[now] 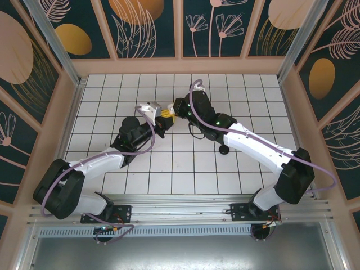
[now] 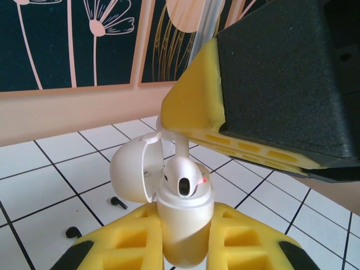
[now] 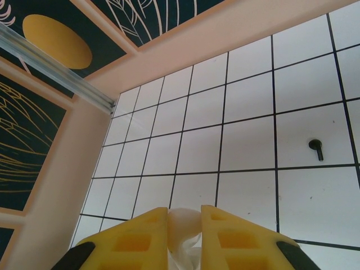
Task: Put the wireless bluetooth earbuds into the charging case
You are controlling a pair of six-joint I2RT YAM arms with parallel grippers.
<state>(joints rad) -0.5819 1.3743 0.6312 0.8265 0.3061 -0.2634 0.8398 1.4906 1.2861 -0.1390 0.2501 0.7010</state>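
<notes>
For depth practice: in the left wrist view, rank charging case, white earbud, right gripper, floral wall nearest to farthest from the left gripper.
1. charging case, in left gripper
2. white earbud, at case's mouth
3. right gripper, above, pinching stem
4. floral wall, far behind

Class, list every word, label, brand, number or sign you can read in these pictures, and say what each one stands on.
None: no readable text in any view.
The charging case is plain white, the earbud at its mouth bears a red light but no lettering, and the wall panels carry flower drawings, not writing.
</notes>
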